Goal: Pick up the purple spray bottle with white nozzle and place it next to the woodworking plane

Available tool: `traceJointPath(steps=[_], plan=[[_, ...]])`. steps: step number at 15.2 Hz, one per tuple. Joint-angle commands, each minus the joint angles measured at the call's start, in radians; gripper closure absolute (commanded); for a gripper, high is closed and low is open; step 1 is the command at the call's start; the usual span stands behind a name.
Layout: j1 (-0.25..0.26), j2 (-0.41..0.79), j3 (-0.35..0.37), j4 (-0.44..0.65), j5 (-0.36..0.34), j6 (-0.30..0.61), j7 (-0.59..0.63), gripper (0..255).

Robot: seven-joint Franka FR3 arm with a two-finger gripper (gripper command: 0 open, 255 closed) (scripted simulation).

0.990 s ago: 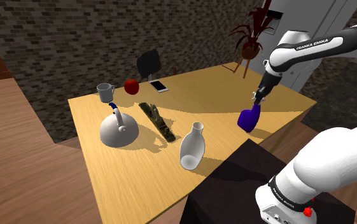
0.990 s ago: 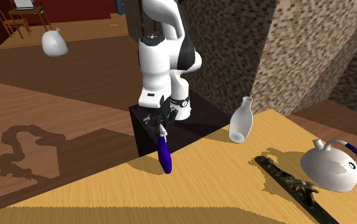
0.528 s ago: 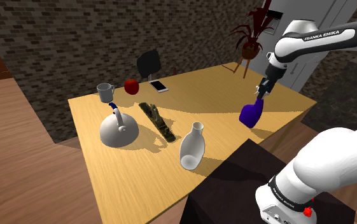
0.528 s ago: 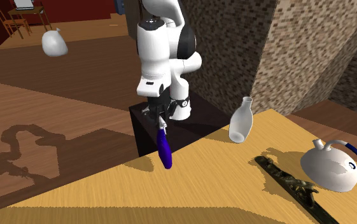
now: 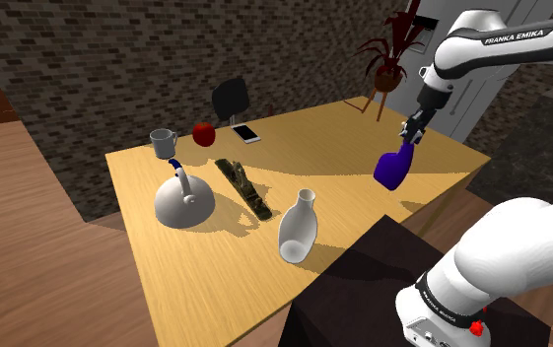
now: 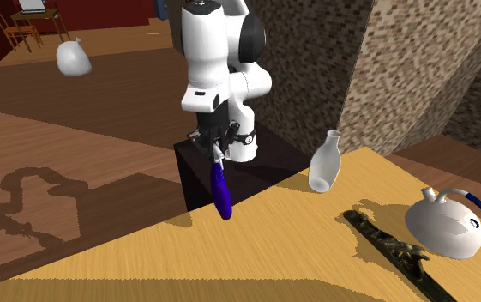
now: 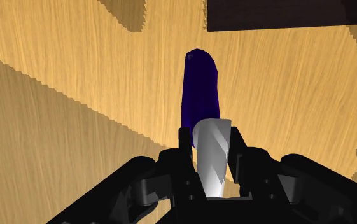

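Observation:
The purple spray bottle (image 5: 391,170) hangs in the air above the table's right end in the shoulder view, with my gripper (image 5: 407,136) shut on its white nozzle. From the second exterior view the bottle (image 6: 220,195) dangles below the gripper (image 6: 216,154), clear of the wood. The wrist view has both fingers clasping the white nozzle (image 7: 212,156), the purple body (image 7: 199,89) pointing away over the tabletop. The woodworking plane (image 5: 243,187), dark and long, lies mid-table, well to the left of the bottle in the shoulder view; it also lies near the kettle (image 6: 393,249).
A white kettle (image 5: 183,202) with a blue handle and a white vase (image 5: 298,227) flank the plane. A grey mug (image 5: 163,143), red apple (image 5: 203,133) and phone (image 5: 246,132) sit at the table's far side. My stand (image 5: 392,286) abuts the table (image 5: 195,266).
My gripper has risen with the purple bottle, lifting it higher off the table and slightly to the shoulder view's right. Nothing else on the table has moved.

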Motion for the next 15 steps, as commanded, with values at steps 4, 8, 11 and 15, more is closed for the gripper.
traceJointPath(steps=[4,8,11,15], plan=[[0.001,-0.016,0.016,0.057,0.007,-0.072,-0.001,255],[0.003,-0.024,0.028,0.104,0.014,-0.128,-0.001,255],[0.006,-0.027,0.037,0.141,0.02,-0.168,-0.002,255],[0.009,-0.028,0.047,0.193,0.027,-0.221,-0.003,255]])
